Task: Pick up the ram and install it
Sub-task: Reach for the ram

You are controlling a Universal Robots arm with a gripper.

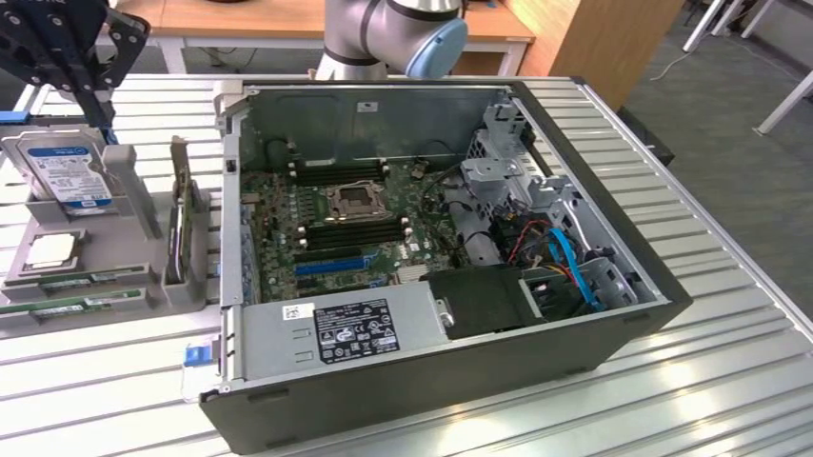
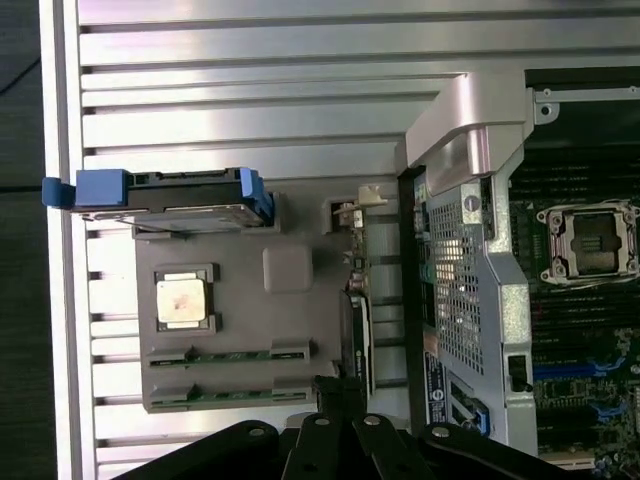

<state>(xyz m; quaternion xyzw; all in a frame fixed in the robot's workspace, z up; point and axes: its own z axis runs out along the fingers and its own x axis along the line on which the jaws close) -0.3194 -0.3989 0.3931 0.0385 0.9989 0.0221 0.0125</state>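
While the ram (image 2: 232,355) lay flat in the grey holder (image 2: 290,310), the gripper (image 2: 338,392) hung above the holder, fingers pressed together and empty.
It looked light, stiff and fragile, best pinched by its long edges; the CPU (image 2: 186,300) sat beside it.

Green ram (image 1: 76,307); grey holder (image 2: 290,270); blue-white hard drive label (image 1: 67,171); silver ribbed table (image 1: 711,381).

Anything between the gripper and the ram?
Nothing visible. The gripper hangs above the grey holder; both ram sticks lie uncovered in its slots. The hard drive and expansion card stand beside them, not over them.
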